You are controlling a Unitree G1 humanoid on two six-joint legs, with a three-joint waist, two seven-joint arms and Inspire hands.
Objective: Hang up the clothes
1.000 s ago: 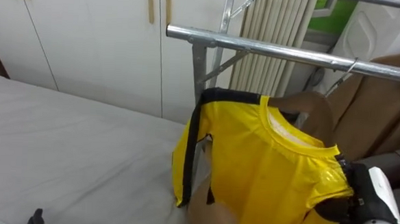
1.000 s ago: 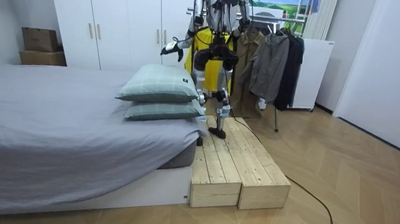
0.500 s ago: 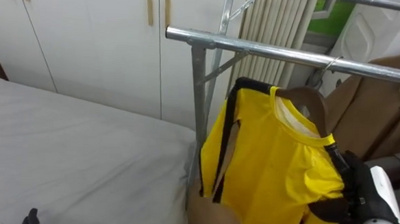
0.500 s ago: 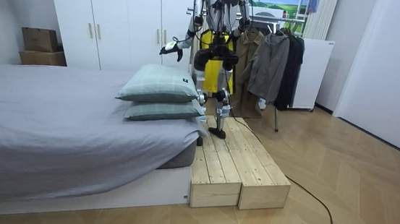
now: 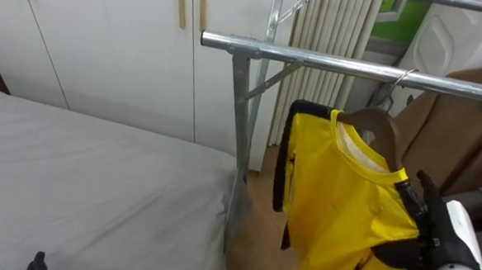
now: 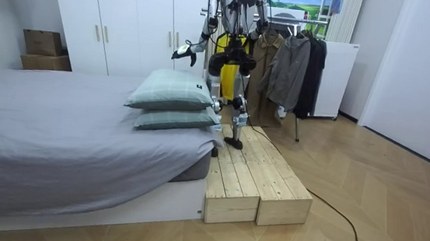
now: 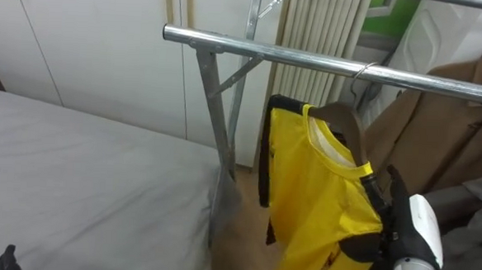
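1. White wardrobe doors (image 5: 106,37) stand behind the metal rail (image 5: 311,58); a grey bed (image 5: 73,176) lies below it.
2. The yellow shirt (image 5: 337,198) hangs from the rail on a wooden hanger (image 5: 378,126), beside the rail's post.
3. The right hand (image 5: 434,232), fingers straight, rests against the shirt's shoulder.
4. A brown coat (image 5: 461,122) crowds the rail just beyond.
5. The left hand (image 5: 37,263) is far below the rail; its grip cannot be told.

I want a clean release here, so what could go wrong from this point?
The right hand lies against the yellow shirt at its shoulder; drawing back could tug the shirt off the wooden hanger. The hook merely rests over the rail, so a sideways pull might swing or unseat it.
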